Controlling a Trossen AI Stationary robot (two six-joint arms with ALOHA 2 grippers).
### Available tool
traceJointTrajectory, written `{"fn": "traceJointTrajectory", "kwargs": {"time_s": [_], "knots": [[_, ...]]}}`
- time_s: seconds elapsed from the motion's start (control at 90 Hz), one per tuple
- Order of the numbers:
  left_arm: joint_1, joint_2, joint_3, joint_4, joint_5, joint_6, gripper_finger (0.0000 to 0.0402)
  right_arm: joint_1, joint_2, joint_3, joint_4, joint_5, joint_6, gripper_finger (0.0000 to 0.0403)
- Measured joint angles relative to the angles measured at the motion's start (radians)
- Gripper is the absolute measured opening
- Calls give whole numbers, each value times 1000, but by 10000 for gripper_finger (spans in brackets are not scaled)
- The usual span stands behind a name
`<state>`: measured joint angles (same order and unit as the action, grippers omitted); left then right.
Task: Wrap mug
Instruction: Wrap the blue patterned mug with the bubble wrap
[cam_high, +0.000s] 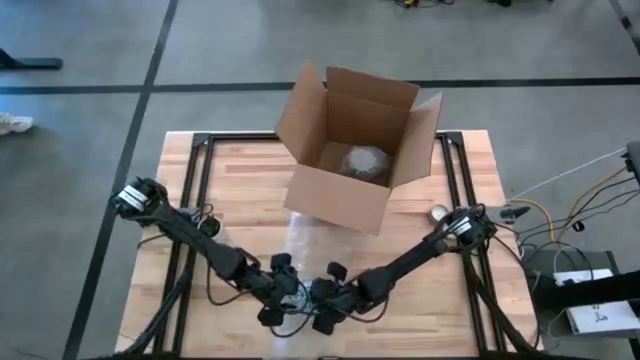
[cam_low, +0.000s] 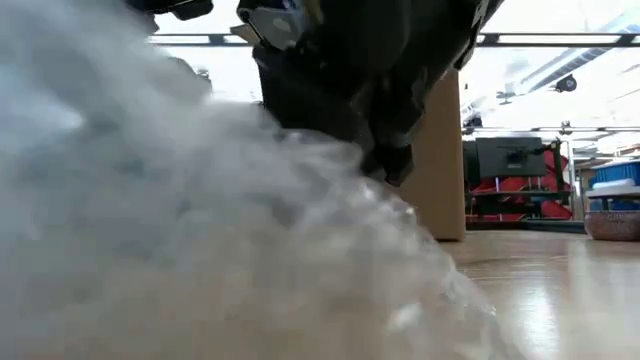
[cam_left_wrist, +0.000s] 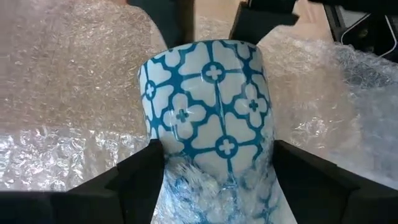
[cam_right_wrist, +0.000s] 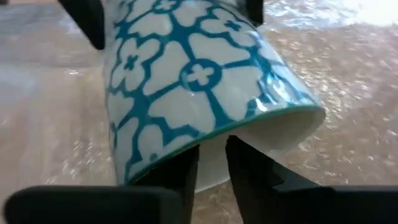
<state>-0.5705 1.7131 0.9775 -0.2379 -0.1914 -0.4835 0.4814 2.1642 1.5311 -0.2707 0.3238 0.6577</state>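
Note:
A white mug (cam_left_wrist: 208, 99) with a blue flower lattice lies on its side over a clear bubble wrap sheet (cam_left_wrist: 74, 106) near the table's front edge. A fold of the wrap covers the mug's end nearest my left gripper (cam_left_wrist: 214, 155), whose fingers stand on either side of the body. My right gripper (cam_right_wrist: 211, 158) comes from the opposite side at the rim (cam_right_wrist: 249, 127), fingers close together. In the high view the two grippers (cam_high: 280, 300) (cam_high: 325, 300) meet at the front middle. The mug is hidden in the low view. My left gripper has the mug's body between its two fingers (cam_left_wrist: 134, 177), one against each curved side (cam_left_wrist: 155, 140), and they lie along the mug. Whether the mug rests on the wrap below does not show. My right gripper is partly open at the mug's open end, just under the rim (cam_right_wrist: 205, 146). White of the mug shows in the narrow gap between its fingers (cam_right_wrist: 180, 174). The rim's overhang hides which part they pinch.
An open cardboard box (cam_high: 350, 150) stands at the table's far middle, with a bubble-wrapped bundle (cam_high: 362, 160) inside. The bubble wrap (cam_high: 300, 240) stretches from the box toward the grippers. A small round thing (cam_high: 438, 212) lies right of the box.

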Motion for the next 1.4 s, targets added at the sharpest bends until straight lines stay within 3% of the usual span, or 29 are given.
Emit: {"fn": "traceJointTrajectory", "kwargs": {"time_s": [0.289, 0.422, 0.511, 0.967, 1.178, 1.4], "knots": [[0, 1, 0, -6, -5, 29, 272, -51, -194, 4, -445, -5, -71, 129], [0, 2, -1, -8, -9, 108, 272, -54, -259, 0, -718, 18, 53, 130], [2, 2, 0, -21, -23, 174, 272, -28, -282, -22, -801, 49, 174, 125], [5, -3, 11, -174, -38, 349, 272, 116, -281, -285, -658, 67, 686, 101], [5, -4, 11, -180, -36, 378, 272, 77, -281, -392, -501, 164, 756, 113], [5, -3, 8, -154, -35, 374, 272, -42, -289, -509, -225, 138, 705, 136]]}}
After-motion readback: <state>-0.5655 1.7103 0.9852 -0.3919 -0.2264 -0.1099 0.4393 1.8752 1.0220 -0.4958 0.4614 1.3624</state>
